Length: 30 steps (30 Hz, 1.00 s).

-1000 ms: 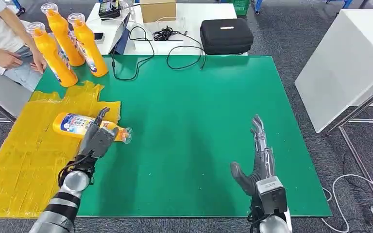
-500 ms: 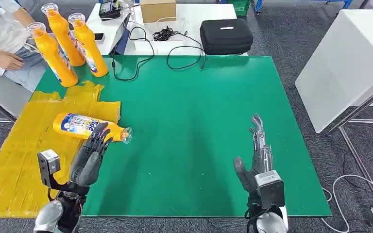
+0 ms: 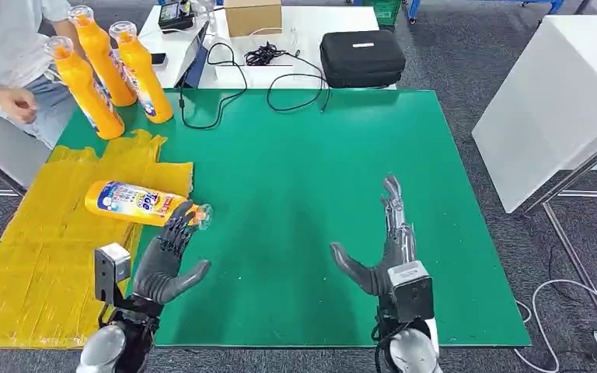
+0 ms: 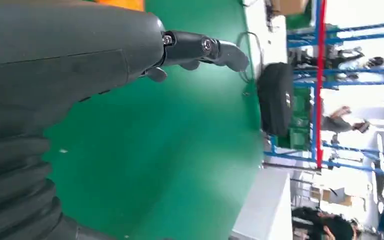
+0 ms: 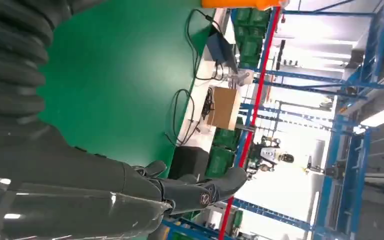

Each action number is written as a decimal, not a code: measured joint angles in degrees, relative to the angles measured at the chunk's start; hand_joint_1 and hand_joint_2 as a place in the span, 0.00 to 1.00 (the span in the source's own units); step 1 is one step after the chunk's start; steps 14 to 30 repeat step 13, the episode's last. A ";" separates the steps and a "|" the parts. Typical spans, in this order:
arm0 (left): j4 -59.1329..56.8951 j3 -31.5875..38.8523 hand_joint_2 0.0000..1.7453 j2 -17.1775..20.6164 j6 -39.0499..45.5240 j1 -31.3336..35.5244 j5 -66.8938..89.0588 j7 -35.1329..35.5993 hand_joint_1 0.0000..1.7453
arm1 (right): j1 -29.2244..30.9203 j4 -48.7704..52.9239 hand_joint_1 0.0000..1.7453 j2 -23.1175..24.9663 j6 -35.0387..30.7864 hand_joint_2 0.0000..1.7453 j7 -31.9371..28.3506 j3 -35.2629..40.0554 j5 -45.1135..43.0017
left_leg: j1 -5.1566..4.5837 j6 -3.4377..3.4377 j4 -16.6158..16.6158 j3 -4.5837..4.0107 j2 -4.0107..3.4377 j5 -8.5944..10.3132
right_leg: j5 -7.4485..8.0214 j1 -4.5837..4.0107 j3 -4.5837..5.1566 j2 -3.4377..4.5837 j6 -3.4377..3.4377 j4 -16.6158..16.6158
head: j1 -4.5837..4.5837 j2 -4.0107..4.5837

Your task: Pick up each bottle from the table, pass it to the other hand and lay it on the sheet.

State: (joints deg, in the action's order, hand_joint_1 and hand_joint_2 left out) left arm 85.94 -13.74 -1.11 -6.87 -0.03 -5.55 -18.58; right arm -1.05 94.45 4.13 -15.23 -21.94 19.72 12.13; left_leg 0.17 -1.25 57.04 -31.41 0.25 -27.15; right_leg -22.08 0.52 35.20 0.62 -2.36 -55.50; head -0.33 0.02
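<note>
One orange bottle (image 3: 138, 203) lies on its side, its body on the yellow sheet (image 3: 39, 249) and its clear cap over the green mat (image 3: 311, 194). Three more orange bottles (image 3: 120, 66) stand upright at the mat's far left corner. My left hand (image 3: 167, 260) hovers just in front of the lying bottle's cap, fingers spread, holding nothing. My right hand (image 3: 385, 249) is raised over the mat's near middle, open with fingers straight and thumb out. In the left wrist view the left hand (image 4: 100, 55) shows stretched fingers over green mat.
A person (image 3: 4, 54) sits at the far left beside the standing bottles. Black cables (image 3: 225, 85) trail onto the mat's far edge. Behind it a white table holds a black case (image 3: 361, 56) and a cardboard box (image 3: 253, 15). A white cabinet (image 3: 560, 101) stands right.
My left hand has moved to just in front of the lying bottle's cap, rotating palm inward. My right hand has shifted left and slightly forward. The bottle stays put.
</note>
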 measured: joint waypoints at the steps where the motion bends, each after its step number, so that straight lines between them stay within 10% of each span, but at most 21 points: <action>1: -0.11 -0.86 1.00 -0.16 0.62 0.80 0.09 -0.04 0.00 | 0.26 -0.24 0.00 -0.02 -0.09 1.00 0.20 0.02 -0.26 | 0.00 0.00 0.00 0.00 0.02 0.01 | 0.00 0.00 -0.01 -0.01 0.00 0.00 | 0.02 0.00; 30: -3.23 -4.59 1.00 -3.19 8.64 8.02 -1.13 -3.04 0.00 | 1.49 -2.49 0.00 -0.70 3.43 1.00 2.95 0.72 -2.43 | 0.00 0.00 0.00 -0.01 0.00 0.00 | 0.00 0.00 0.00 0.00 -0.01 0.00 | 0.02 0.00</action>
